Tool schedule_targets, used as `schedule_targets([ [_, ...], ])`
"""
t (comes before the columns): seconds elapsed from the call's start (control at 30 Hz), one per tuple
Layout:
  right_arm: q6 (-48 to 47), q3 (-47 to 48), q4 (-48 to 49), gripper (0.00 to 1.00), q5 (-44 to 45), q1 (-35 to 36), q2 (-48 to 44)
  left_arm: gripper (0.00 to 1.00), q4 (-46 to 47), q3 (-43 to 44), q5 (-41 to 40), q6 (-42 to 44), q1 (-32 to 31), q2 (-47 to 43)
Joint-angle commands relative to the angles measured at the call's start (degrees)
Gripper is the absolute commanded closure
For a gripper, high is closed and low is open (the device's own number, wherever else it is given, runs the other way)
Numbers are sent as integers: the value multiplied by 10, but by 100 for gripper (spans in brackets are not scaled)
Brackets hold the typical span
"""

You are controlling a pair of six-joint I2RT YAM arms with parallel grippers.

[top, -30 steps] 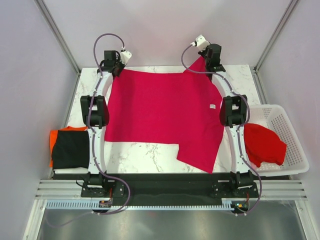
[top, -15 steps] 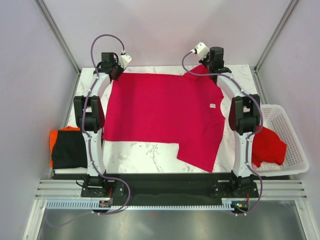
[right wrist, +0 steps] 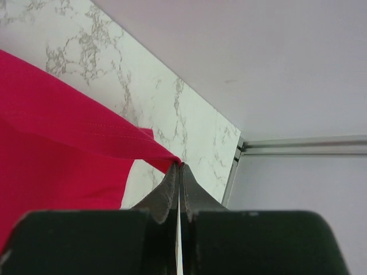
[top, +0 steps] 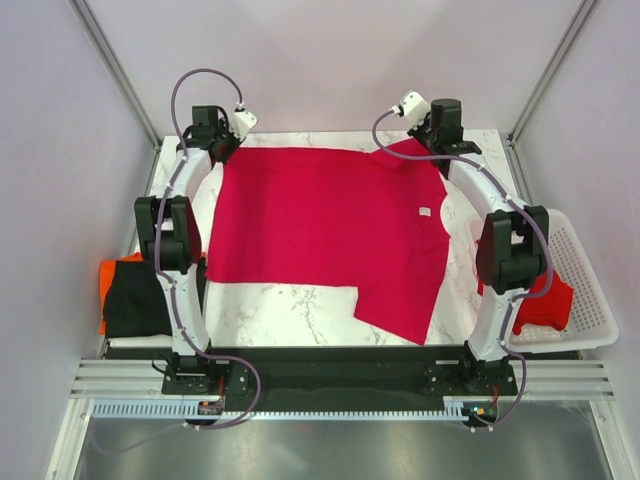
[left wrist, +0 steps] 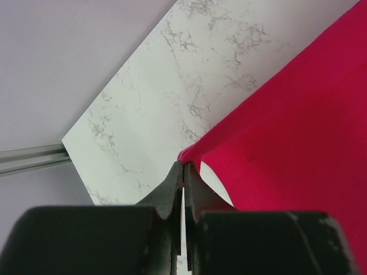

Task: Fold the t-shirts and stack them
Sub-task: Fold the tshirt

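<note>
Working from the near edge out: down at the left there's a folded pile, a black t-shirt (top: 140, 300) sitting on an orange t-shirt (top: 122, 261), so 2 look done. Over on the right a red t-shirt (top: 545, 305) is bunched up in the white basket (top: 588, 285), half hidden behind the right arm. In the middle of the marble surface (top: 300, 315) is the crimson t-shirt (top: 320, 220). It's spread mostly flat, but its near right part pokes out on a diagonal past the rest of the hem, so it isn't square yet.

The far side is where the action is. The left fingers (left wrist: 174, 183) are clamped shut on the far left corner of the crimson t-shirt, and the right fingers (right wrist: 170, 186) are pinched shut on the far right corner. The cloth looks lifted a bit off the surface at both pinches. Both wrist views show only a sliver of fabric in the tips.

My read: this is the spread-and-flatten step, before any fold. The next move probably has both arms letting go of the far corners. Then they sort out that crooked near right flap before folding. With so little cloth in the tips, a corner could slip.
</note>
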Motion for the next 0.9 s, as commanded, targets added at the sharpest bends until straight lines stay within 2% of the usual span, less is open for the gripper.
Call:
schedule_targets([
  [0.0, 10, -32, -7, 100, 9, 0, -62, 98, 10, -18, 19, 37, 6, -47],
  [0.07, 12, -52, -9, 100, 9, -1, -77, 98, 10, -24, 23, 45, 24, -51],
  [0.23, 25, -78, -17, 100, 4, 1, -110, 98, 2, -38, 46, 83, 25, -53],
  [0.57, 52, -104, -54, 100, -12, 0, -151, 98, -37, -30, 74, 103, 24, -52],
  [0.87, 82, -168, -99, 100, -32, 1, -215, 98, -49, -84, 68, 122, 26, -82],
])
